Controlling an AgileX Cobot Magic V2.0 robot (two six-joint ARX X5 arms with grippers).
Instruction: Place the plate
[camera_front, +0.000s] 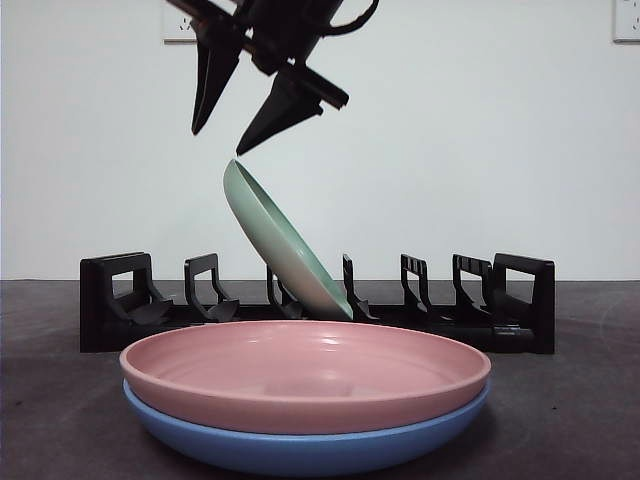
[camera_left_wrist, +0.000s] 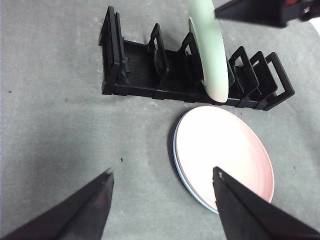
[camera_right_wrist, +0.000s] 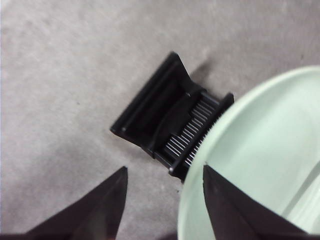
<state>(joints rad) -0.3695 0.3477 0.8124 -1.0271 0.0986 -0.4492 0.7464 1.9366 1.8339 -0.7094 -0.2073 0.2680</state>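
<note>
A pale green plate (camera_front: 285, 245) leans tilted in a middle slot of the black rack (camera_front: 110, 300), its rim pointing up and to the left. My right gripper (camera_front: 222, 140) hangs open just above that rim and holds nothing. In the right wrist view the green plate (camera_right_wrist: 260, 150) fills the area beside the right gripper (camera_right_wrist: 165, 170), with an end of the rack (camera_right_wrist: 155, 115) below. My left gripper (camera_left_wrist: 162, 171) is open and empty, high over the table in front of the rack (camera_left_wrist: 135, 70) and the green plate (camera_left_wrist: 210, 55).
A pink plate (camera_front: 300, 375) lies stacked on a blue plate (camera_front: 300, 450) on the dark table just in front of the rack. The left wrist view shows the pink plate (camera_left_wrist: 225, 150) too. The rack's other slots hold nothing.
</note>
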